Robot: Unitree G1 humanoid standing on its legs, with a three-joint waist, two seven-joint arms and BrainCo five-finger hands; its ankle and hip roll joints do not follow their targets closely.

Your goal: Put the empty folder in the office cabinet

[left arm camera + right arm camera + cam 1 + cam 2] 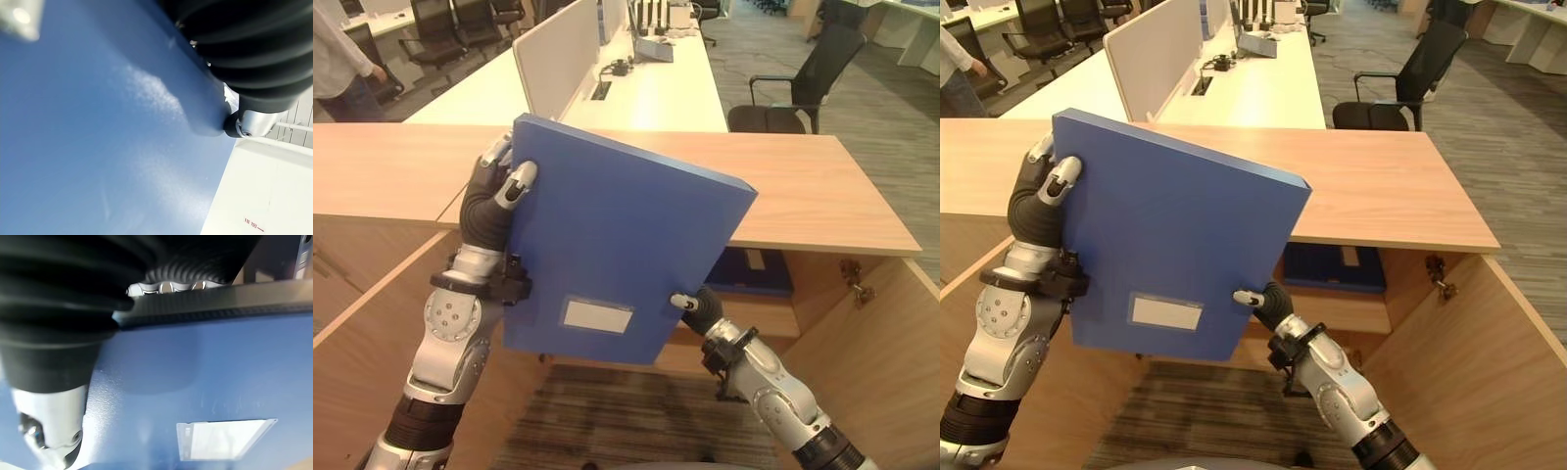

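Above the open cabinet [862,323], blue folder [617,245] clamped between left hand [489,201] fingers, right hand [703,309] fingers open around its edge.

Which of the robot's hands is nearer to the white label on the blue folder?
Right. The right hand is open around the blue folder at its lower edge, just beside the white label. The left hand clasps the upper side edge, farther off.

Left arm: you have it raised from the lower left, forearm upright.
Left hand [491,201]: you clamp the folder's [617,245] upper left edge, thumb over its front face, fingers behind.
Right arm: you bring it in from the lower right, forearm angled up and inward.
Right hand [700,308]: you hold it open around the folder's lower right edge, thumb on front, fingers hidden behind.
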